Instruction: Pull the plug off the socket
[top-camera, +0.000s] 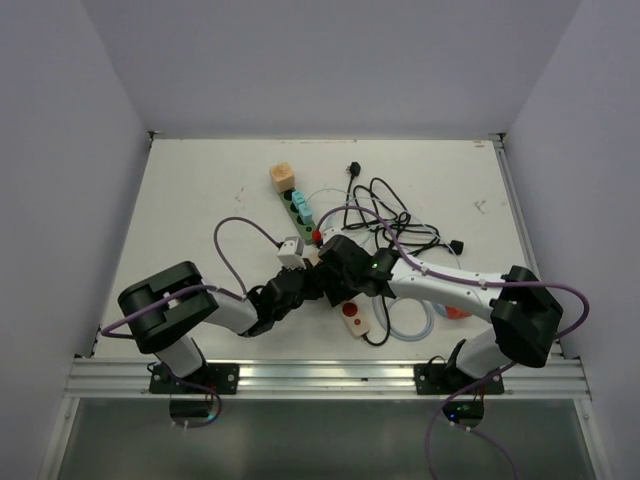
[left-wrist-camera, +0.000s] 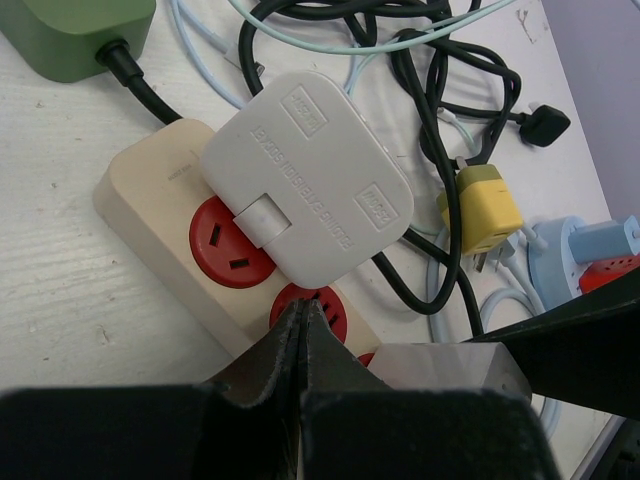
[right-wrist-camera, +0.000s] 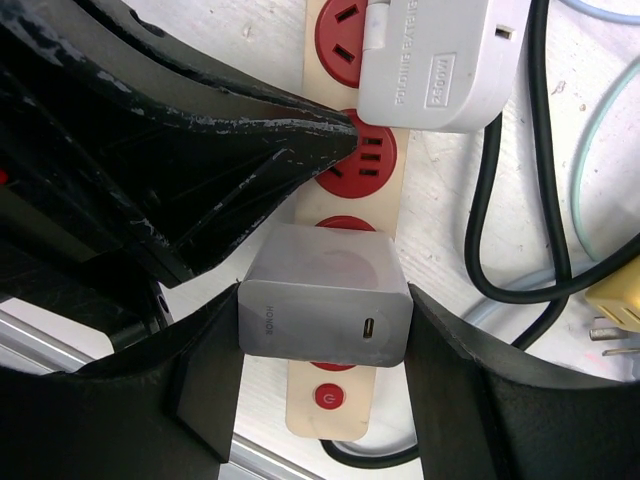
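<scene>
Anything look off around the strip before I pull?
The white adapter sits askew across the beige power strip, overhanging its edge. Beside it black cables lie tangled, a loose yellow plug among them.

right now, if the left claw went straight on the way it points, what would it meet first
The red socket on the strip, right at the left claw's shut tips; it may already touch.

**Things on the desk, counted**

Two power strips are lying on the desk (top-camera: 190, 200): one cream strip (left-wrist-camera: 150, 190) and one green strip (left-wrist-camera: 80, 35). Six plug-in blocks are showing: one white adapter (left-wrist-camera: 310, 190), one grey charger (right-wrist-camera: 325, 305), one yellow plug (left-wrist-camera: 482, 205), two cyan plugs (top-camera: 303, 212) and one beige cube (top-camera: 283, 178). Two black plugs (top-camera: 352, 168) (top-camera: 457, 246) are lying loose. At least three red sockets (right-wrist-camera: 365, 150) are showing.
</scene>
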